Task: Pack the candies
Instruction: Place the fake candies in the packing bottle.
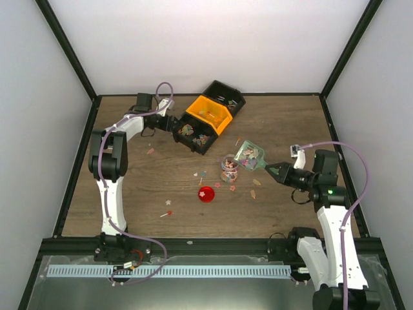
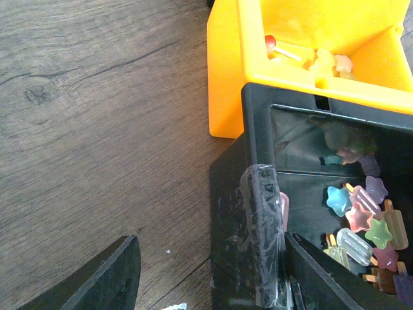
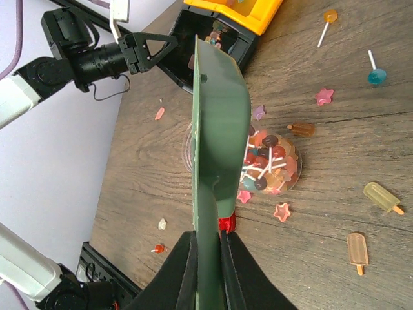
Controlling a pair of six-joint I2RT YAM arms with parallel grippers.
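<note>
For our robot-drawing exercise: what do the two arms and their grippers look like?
Left arm and right arm: white links, black joints, a lilac cable looping along each. Left gripper and right gripper: black, with tapered fingers. A green light glows on the right arm.

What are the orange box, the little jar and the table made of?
Orange box: smooth, slightly shiny plastic, by its even colour and moulded edges. Jar: clear plastic or glass, hard to say which; the candies show through it. Table: wood or wood-look laminate, matt, with grain lines.
</note>
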